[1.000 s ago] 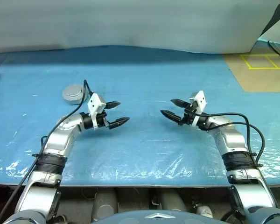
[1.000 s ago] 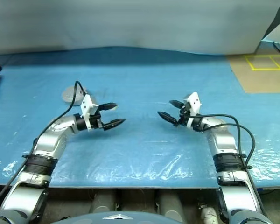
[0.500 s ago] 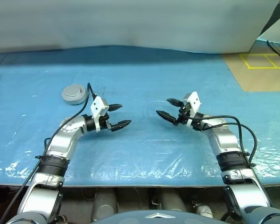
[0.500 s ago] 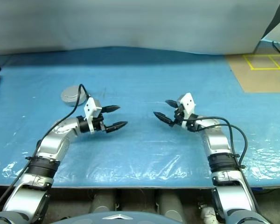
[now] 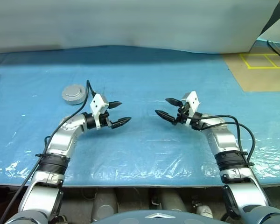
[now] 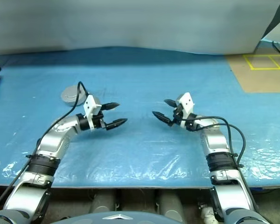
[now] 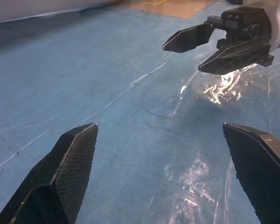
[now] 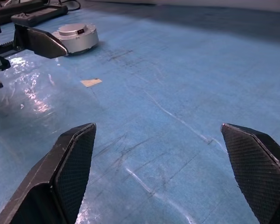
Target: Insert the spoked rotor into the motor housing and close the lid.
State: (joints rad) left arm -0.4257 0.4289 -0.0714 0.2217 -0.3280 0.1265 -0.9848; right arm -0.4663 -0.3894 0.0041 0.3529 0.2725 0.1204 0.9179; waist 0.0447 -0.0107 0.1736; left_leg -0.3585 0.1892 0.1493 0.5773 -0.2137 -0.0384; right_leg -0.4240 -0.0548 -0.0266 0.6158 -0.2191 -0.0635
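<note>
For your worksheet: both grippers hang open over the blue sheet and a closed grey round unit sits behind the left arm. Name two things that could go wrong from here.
1. The left gripper is open with its cable looping just beside the grey round unit; swinging back toward it could perhaps snag or nudge it.
2. The blue plastic sheet is wrinkled and glossy, so parts set on it may slide.
3. The right gripper faces the left one closely; moving inward together risks a collision.

The surface (image 5: 144,70) is covered by a blue sheet, matt and faintly scratched at the frame's top, under glossy crinkled clear film lower down, while the lid (image 5: 74,94) at left looks smooth, dull grey metal and both claws' black fingers (image 7: 70,163) show a finely knurled, matt plastic-like texture.
</note>
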